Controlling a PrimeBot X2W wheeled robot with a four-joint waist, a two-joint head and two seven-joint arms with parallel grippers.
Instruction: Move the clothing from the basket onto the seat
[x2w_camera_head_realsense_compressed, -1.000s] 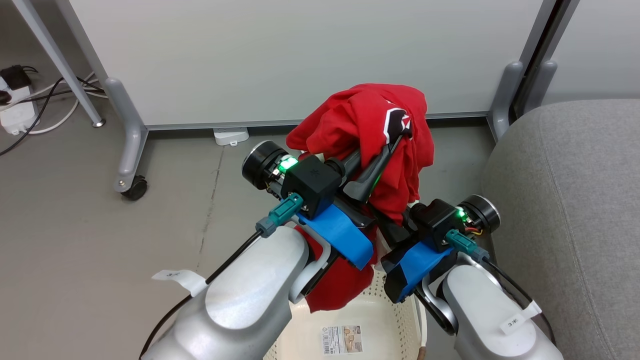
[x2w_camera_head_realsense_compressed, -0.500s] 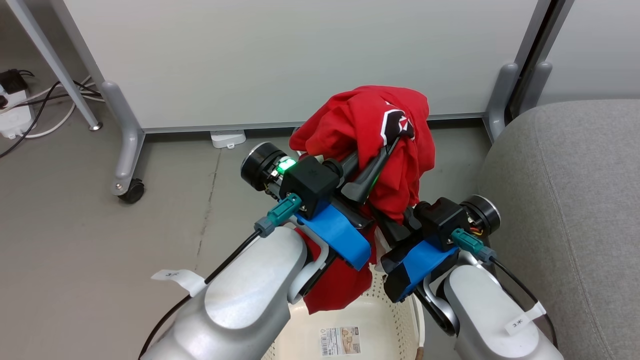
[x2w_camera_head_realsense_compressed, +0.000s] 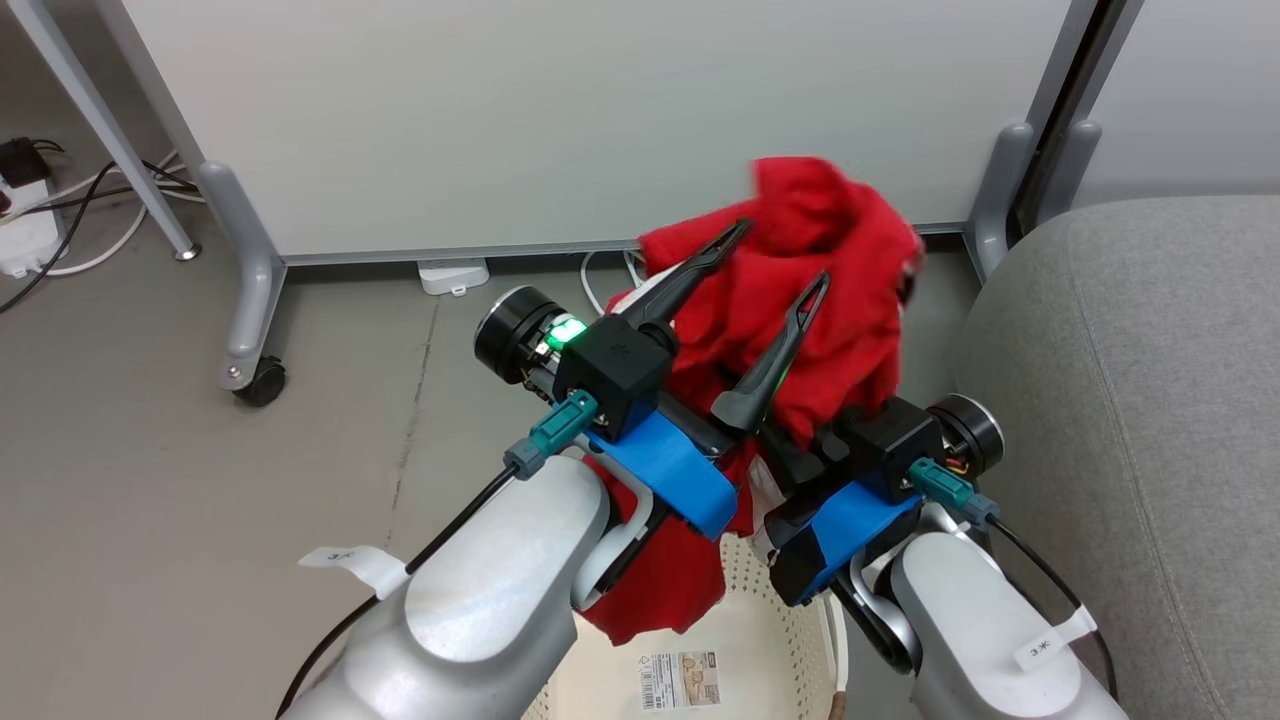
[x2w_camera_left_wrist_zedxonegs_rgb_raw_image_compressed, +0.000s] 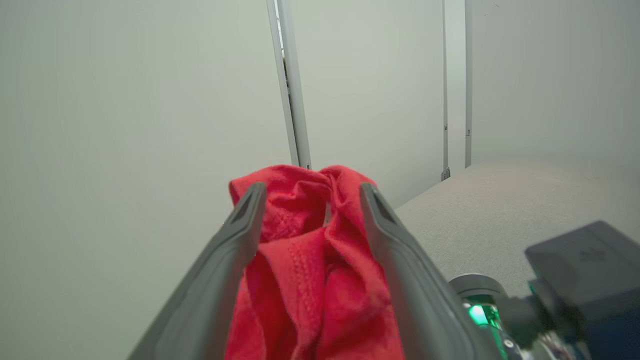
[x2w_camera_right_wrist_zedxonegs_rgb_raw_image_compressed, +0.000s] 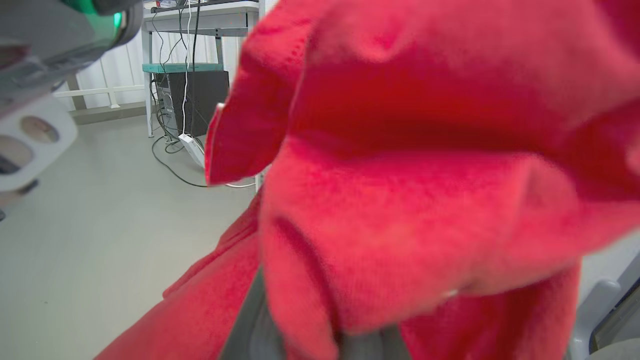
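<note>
The clothing (x2w_camera_head_realsense_compressed: 800, 290) is up in the air, over the floor between the basket (x2w_camera_head_realsense_compressed: 800, 610) and the seat (x2w_camera_head_realsense_compressed: 1130, 400), with one red end hanging down into the basket. It looks soft, light and floppy, so it will sag and slip. A thick bunched fold is the best place to grab it. The right gripper (x2w_camera_head_realsense_compressed: 822, 440) is pressed together and pinching the clothing from below. The left gripper (x2w_camera_head_realsense_compressed: 785, 250) has its fingers spread wide, with red folds lying loose between them. A moment ago those fingers were pinched shut on the cloth. Now they have let go, and the top of the bundle has flopped toward the seat.
</note>
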